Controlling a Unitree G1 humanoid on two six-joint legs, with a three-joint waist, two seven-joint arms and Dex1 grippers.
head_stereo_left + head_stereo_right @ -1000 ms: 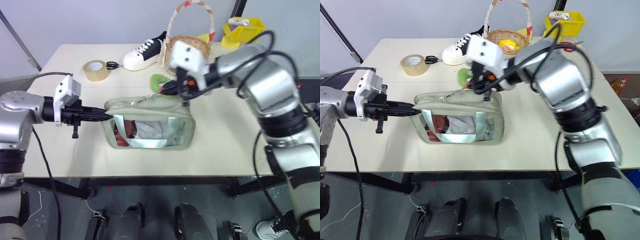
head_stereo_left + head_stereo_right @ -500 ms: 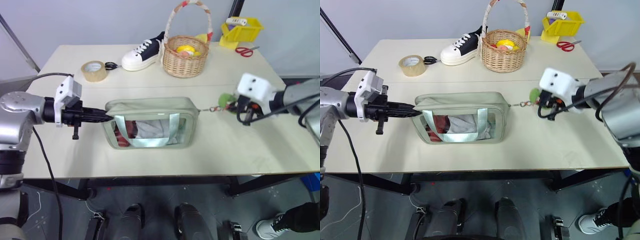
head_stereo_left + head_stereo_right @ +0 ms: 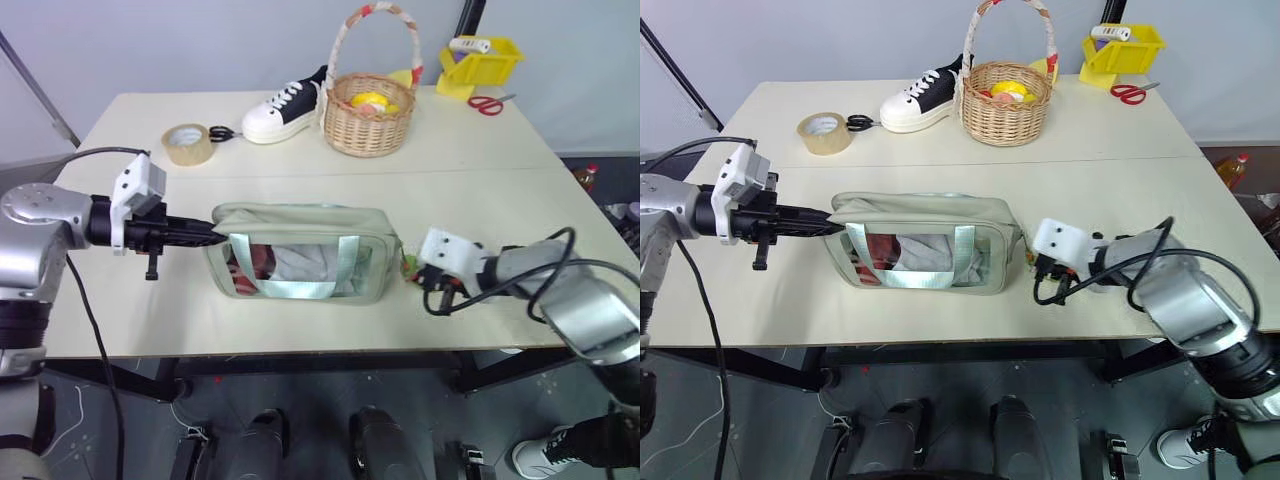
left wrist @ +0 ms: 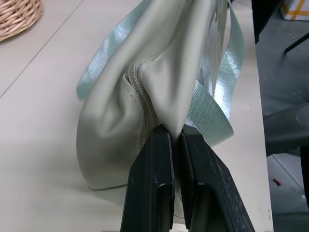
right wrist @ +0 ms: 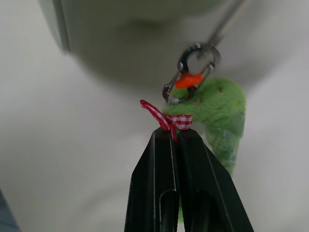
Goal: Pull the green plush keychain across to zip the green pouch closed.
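Beige table [image 3: 480,180] against a grey wall, one green pouch [image 3: 300,235] lying near the front edge, clear window side facing the robot, two pale green strap legs crossing the window, red and grey contents inside. Left gripper [image 3: 215,236] comes in level from the left, fingers [image 4: 154,183] pressed together on the pouch's left end seam by the zipper, fabric pinched between them. Right gripper [image 3: 1032,268] sits low over the table just beside the pouch's right end, fingers [image 5: 166,193] closed on one green plush keychain [image 5: 219,108], pinching it at its red checked bow; a metal ring with an orange bit links the keychain toward the pouch. In the head views the keychain [image 3: 409,266] is a small green tuft between pouch and gripper. Zipper line along the pouch top looks closed. Back of table: one wicker basket [image 3: 371,112] with a tall handle and something yellow inside, one black and white sneaker [image 3: 285,108], one tape roll [image 3: 189,143], one yellow bin [image 3: 478,62], one red-handled scissors [image 3: 489,102]
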